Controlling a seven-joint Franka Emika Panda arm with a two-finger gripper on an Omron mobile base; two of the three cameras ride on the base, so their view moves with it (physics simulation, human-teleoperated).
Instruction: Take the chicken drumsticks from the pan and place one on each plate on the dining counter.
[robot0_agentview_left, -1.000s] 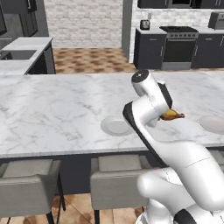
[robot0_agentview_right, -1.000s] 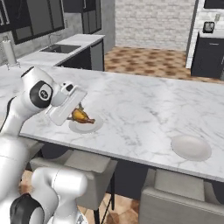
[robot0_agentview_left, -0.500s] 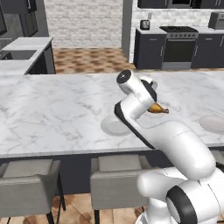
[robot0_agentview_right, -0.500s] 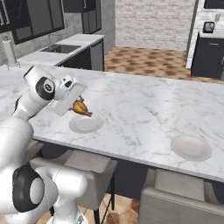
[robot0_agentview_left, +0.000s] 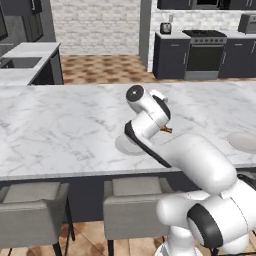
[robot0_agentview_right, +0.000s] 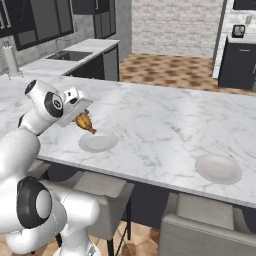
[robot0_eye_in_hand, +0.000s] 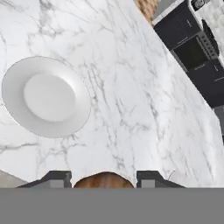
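Since a second ago our arm has swung left along the dining counter (robot0_agentview_right: 165, 125), carrying the gripper (robot0_agentview_right: 84, 119) from beside the near plate (robot0_agentview_right: 98, 142) to above its rim. We count one chicken drumstick (robot0_agentview_right: 85, 122), pinched between our widely parted fingers and held clear of the marble; the hand view shows its brown top (robot0_eye_in_hand: 104, 180) between the fingertips (robot0_eye_in_hand: 56, 178). We count two plates: the near one and a second plate (robot0_agentview_right: 218, 168) well apart, both bare. Three grey stools (robot0_agentview_left: 131, 210) stand below.
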